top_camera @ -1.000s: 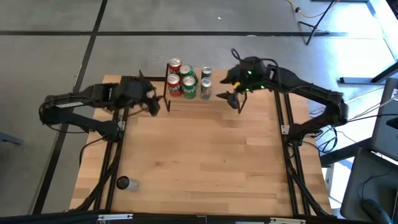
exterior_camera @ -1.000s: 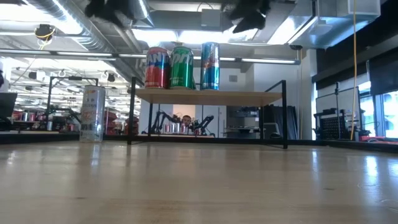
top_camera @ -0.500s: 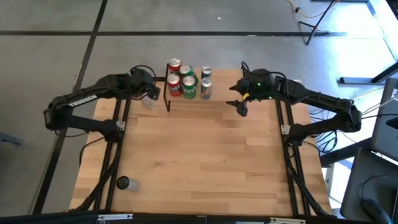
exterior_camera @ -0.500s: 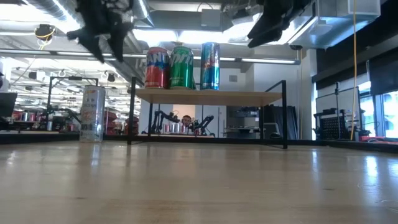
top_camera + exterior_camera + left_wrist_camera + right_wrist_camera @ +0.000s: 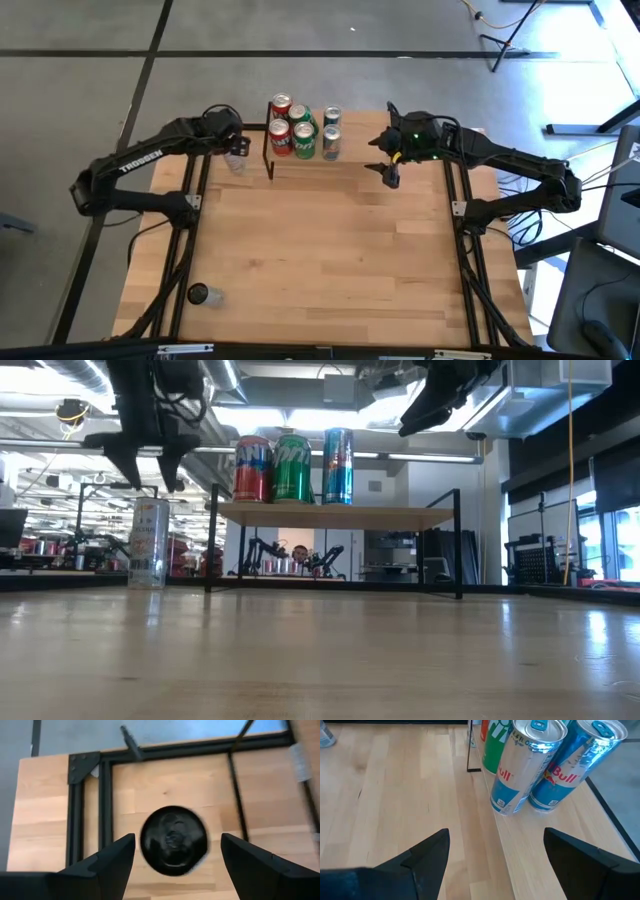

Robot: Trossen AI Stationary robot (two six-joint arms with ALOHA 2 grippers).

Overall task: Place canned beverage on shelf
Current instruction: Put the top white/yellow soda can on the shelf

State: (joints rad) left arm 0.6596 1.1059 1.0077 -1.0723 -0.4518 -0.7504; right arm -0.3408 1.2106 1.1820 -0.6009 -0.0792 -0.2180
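The left gripper (image 5: 148,470) hangs directly over a tall silver can (image 5: 150,543) that stands on the counter (image 5: 330,250) just left of the shelf (image 5: 335,515). Its fingers (image 5: 112,862) are spread wide, one on each side of the can's dark top (image 5: 173,840), touching nothing. Half a second ago this gripper sat slightly nearer the shelf and higher; it has since settled over the can.

The shelf stands at the far edge of the counter. On its left part are two red cans (image 5: 280,138), two green cans (image 5: 304,140) and two slim blue-and-silver cans (image 5: 527,765); the right part of its light top is bare.

The right gripper (image 5: 391,172) hovers in the air above the shelf's right end, its fingers (image 5: 427,857) parted wide and empty, pointing toward the slim cans. It has hardly shifted since the earlier frame.

A silver can with a dark end lies at the near left corner of the wooden counter. Beyond it the room shows grey floor, ceiling ducts and other robot rigs in the distance.
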